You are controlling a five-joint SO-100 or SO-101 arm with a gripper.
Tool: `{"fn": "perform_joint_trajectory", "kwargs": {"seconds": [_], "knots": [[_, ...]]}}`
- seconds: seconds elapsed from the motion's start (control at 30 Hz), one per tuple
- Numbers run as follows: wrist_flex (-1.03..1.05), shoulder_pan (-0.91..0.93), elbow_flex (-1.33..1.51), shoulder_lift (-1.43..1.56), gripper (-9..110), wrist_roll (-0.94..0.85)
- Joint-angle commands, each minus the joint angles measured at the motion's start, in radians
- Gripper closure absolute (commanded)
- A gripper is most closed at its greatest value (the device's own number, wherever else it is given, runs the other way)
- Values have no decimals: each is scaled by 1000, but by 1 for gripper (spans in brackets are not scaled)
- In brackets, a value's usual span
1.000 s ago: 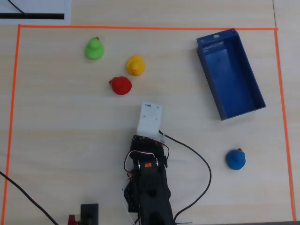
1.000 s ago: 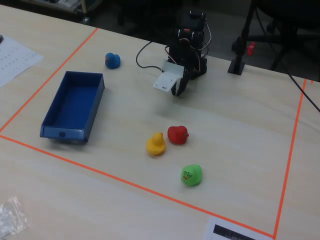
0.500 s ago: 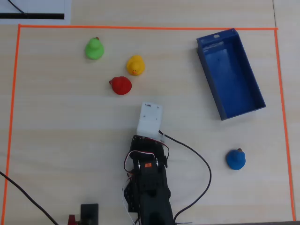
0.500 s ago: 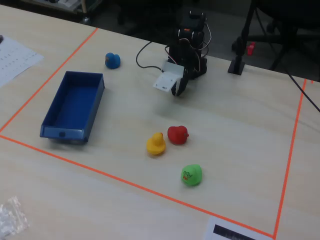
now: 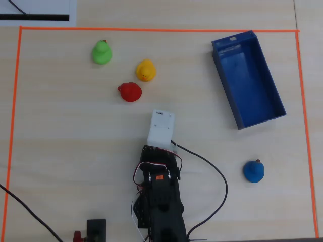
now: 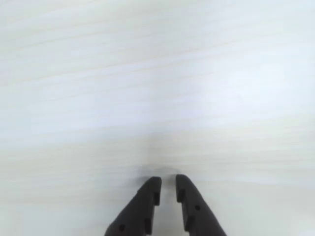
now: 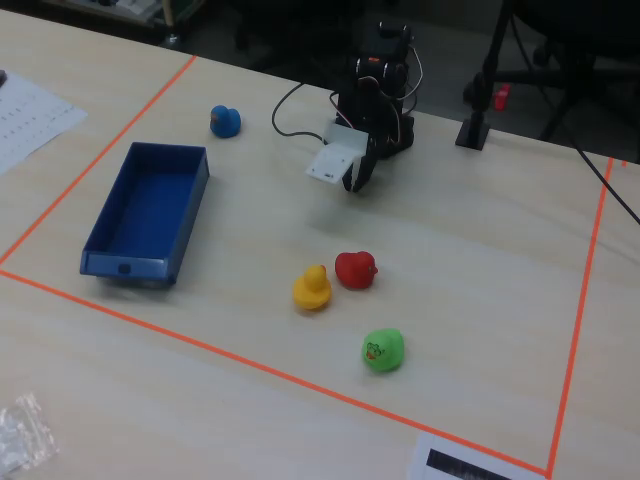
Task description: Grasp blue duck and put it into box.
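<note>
Although most of the arm hides it from above, the hand [image 5: 160, 118] sits under a white block at the arm's tip in the overhead view, and its opening cannot be read there. The blue duck [image 5: 253, 171], small, round and smooth, lies well apart from it, toward the lower right of that view. The box [image 5: 248, 79] is a dark-blue plastic tray with low walls and a small notch in its upper short end; it is empty and stands at the upper right, above the blue duck. A green duck [image 5: 101, 52], a yellow duck [image 5: 145, 70] and a red duck [image 5: 130, 92] cluster at the upper left, all inside an orange tape border [image 5: 151, 29] on the pale wood-grain surface [image 5: 65, 131].

In the wrist view the hand [image 6: 168, 183] shows two dark fingers nearly together, a narrow gap between their tips, holding nothing above bare pale surface.

In the fixed view the hand [image 7: 352, 186] hangs just over the surface, the blue duck [image 7: 225, 121] left of it in the picture, beyond the box [image 7: 147, 213].
</note>
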Motion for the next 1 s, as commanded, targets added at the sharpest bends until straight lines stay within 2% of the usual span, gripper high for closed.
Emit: {"fn": "perform_joint_trajectory", "kwargs": {"seconds": [0.0, 0.83, 0.9, 0.97], "knots": [[20, 2, -3, -9, 101, -5], [15, -8, -3, -9, 101, -29], [-37, 26, -5, -12, 101, -46], [-121, 143, -71, -74, 101, -123]]}}
